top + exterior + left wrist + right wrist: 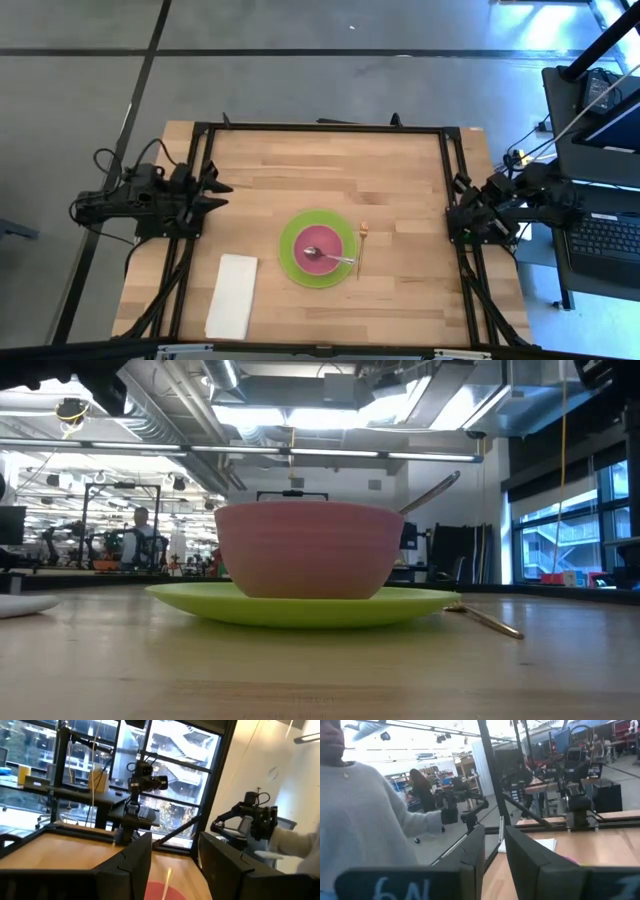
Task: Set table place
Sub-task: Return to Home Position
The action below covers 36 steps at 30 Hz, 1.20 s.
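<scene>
Evidently the place is not yet laid. Just below centre in the high view, the green plate (pixel 290 262) lies on the tabletop (pixel 330 170) with the pink bowl (pixel 308 236) on it. The silver spoon (pixel 335 258) rests in the bowl, its handle reaching out over the rim toward the frame's right. The gold-tipped fork (pixel 361 250) lies just beside the plate's right edge.

The setting itself seems left for the arms to do. The left hand (pixel 228 196) sits at the middle left edge of the tabletop, fingers apart and empty. The right hand (pixel 450 225), at the middle right edge, is likewise parted and holds nothing.

A white napkin (pixel 232 295) lies at lower left, apart from the plate. A laptop (pixel 610 235) stands off the tabletop at far right. A person (pixel 365 820) in a grey sweater fills the left of the right wrist view. Nothing appears to block either arm.
</scene>
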Tool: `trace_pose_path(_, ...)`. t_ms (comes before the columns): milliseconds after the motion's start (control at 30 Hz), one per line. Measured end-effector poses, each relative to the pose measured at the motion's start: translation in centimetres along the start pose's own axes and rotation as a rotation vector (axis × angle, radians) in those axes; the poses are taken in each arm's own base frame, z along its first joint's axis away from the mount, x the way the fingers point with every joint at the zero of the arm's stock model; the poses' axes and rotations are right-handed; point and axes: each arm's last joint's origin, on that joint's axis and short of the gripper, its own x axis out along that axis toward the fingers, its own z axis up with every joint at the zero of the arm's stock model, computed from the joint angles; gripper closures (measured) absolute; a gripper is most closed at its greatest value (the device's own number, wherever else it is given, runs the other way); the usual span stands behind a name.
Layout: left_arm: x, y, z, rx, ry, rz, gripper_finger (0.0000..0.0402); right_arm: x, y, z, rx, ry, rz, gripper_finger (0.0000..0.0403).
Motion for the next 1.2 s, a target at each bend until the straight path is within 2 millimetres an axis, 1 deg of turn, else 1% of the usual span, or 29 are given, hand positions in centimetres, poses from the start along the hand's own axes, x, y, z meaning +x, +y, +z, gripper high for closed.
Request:
trace_pose_path(100, 0.0, 0.1, -0.2, 0.0, 0.019, 0.006, 0.0245, 0.0, 0.0, 0.0, 0.001, 0.001, -0.002, 0.0325)
trace_pose_path(200, 0.0, 0.1, -0.3, 0.011, 0.031, 0.001, 0.0245, 0.2, -0.3, -0.5, 0.006, 0.012, -0.019, 0.0325)
trace_pose_path(400, 0.0, -0.1, -0.4, 0.106, 0.05, -0.054, 0.0245, 1.1, -1.4, -2.4, 0.027, 0.042, -0.054, 0.0325)
trace_pose_path(533, 0.0, -0.3, -0.5, 0.143, 0.07, -0.141, 0.0245, 2.0, -2.3, -3.6, 0.008, -0.009, -0.033, 0.0325)
trace_pose_path(700, -0.1, -0.4, -0.5, 0.143, 0.074, -0.171, 0.0245, 2.9, -3.5, -5.9, 0.077, -0.051, -0.017, 0.0324)
trace_pose_path(800, 0.0, -0.3, -0.5, 0.144, 0.071, -0.142, 0.0245, 3.2, -4.1, -7.1, 0.068, -0.097, 0.002, 0.0324)
trace_pose_path(967, 0.0, 0.0, -0.5, 0.145, 0.053, -0.026, 0.0245, 3.4, -4.8, -9.0, 0.063, -0.173, 0.036, 0.0324)
trace_pose_path(1133, 0.0, 0.2, -0.5, 0.12, 0.032, 0.043, 0.0245, 3.5, -5.0, -9.2, 0.089, -0.171, 0.011, 0.0324)
trace_pose_path(1200, 0.3, 0.5, -1.2, 0.117, 0.024, 0.042, 0.0245, 3.5, -5.0, -9.1, 0.064, -0.175, 0.008, 0.0324)
